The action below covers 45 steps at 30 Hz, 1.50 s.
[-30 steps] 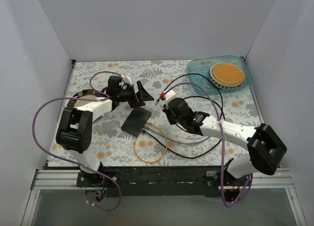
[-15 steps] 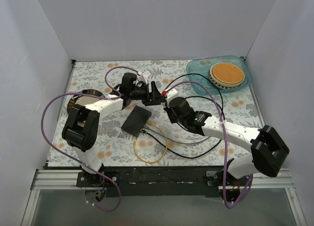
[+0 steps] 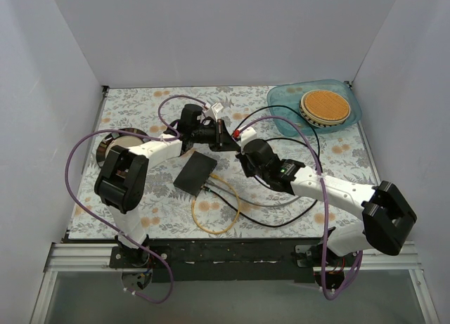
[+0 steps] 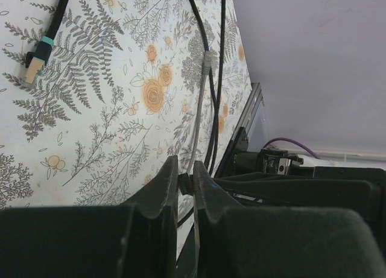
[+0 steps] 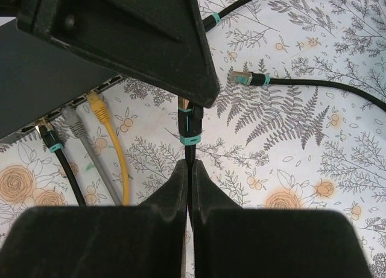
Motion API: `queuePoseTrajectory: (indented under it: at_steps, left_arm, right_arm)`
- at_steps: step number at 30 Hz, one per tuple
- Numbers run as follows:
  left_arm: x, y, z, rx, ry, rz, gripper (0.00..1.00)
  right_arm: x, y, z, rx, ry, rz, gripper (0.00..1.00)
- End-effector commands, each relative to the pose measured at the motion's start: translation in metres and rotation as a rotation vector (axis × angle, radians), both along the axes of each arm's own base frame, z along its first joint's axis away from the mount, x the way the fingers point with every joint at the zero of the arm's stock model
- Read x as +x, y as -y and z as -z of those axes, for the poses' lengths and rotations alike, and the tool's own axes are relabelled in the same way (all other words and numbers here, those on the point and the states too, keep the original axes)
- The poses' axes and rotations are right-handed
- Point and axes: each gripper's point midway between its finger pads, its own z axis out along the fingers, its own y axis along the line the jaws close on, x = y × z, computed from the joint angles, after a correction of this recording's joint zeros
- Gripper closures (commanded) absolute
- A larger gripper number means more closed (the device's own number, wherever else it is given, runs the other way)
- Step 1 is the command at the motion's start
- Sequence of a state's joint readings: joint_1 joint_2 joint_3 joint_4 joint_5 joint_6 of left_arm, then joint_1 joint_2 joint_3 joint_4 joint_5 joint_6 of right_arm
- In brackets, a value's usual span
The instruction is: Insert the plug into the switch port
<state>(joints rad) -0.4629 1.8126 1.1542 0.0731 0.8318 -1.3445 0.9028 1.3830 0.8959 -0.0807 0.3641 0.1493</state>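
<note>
The plug (image 5: 189, 122), black with a teal band, hangs above the floral mat. My right gripper (image 5: 189, 164) is shut on its black cable just behind the band. My left gripper (image 4: 184, 169) has come in from the far side and is shut on the plug's tip (image 4: 184, 183); its black finger (image 5: 151, 37) fills the top of the right wrist view. In the top view both grippers meet (image 3: 226, 140) (image 3: 241, 150) just right of the flat black switch (image 3: 195, 171). The switch's port row (image 5: 72, 103) holds yellow, grey and black plugs.
A teal tray (image 3: 281, 99) with round woven coasters sits at the back right. A dark round dish (image 3: 116, 138) lies at the left. A yellow cable loop (image 3: 211, 211) and black cables trail toward the front. Loose teal-banded plugs (image 5: 244, 78) (image 4: 33, 64) lie on the mat.
My left gripper swung right from above the switch to the plug and closed on its tip. The right gripper kept its hold on the cable, barely moving.
</note>
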Motion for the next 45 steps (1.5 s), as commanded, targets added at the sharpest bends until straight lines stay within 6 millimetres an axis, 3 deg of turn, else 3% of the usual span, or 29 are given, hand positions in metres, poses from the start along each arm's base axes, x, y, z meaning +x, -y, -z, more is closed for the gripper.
queuePoseTrajectory:
  at_steps: [1,3,4,7,8,10,14,19,29,45]
  left_arm:
    - [0.003,0.001,-0.011,0.000,0.049,0.000,1.00]
    - [0.003,0.000,-0.012,0.001,0.055,-0.003,1.00]
    - [0.003,0.000,-0.013,0.000,0.060,-0.004,1.00]
    - [0.003,-0.001,-0.014,0.004,0.067,-0.010,1.00]
    - [0.004,-0.001,-0.016,0.002,0.075,-0.012,1.00]
    - [0.004,-0.002,-0.018,0.001,0.080,-0.017,1.00]
    - [0.003,-0.002,-0.023,-0.006,0.091,-0.027,1.00]
    - [0.003,-0.002,-0.027,-0.015,0.098,-0.029,1.00]
    - [0.003,-0.004,-0.032,-0.018,0.113,-0.036,1.00]
    - [0.002,-0.004,-0.039,-0.022,0.124,-0.028,1.00]
  right_arm:
    - [0.008,-0.012,-0.026,0.069,0.048,-0.006,0.90]
    - [0.007,-0.011,-0.026,0.075,0.049,-0.011,0.77]
    - [0.007,-0.011,-0.027,0.079,0.053,-0.013,0.65]
    - [0.006,-0.006,-0.034,0.108,0.072,-0.004,0.48]
    - [0.006,-0.007,-0.045,0.157,0.088,-0.012,0.46]
    - [0.006,-0.001,-0.046,0.196,0.089,-0.010,0.43]
    - [0.003,-0.001,-0.067,0.352,0.100,-0.064,0.41]
    - [0.002,-0.007,-0.070,0.416,0.072,-0.119,0.43]
    - [0.007,-0.026,-0.050,0.416,-0.007,-0.165,0.50]
    - [0.024,-0.025,-0.042,0.398,-0.002,-0.122,0.62]
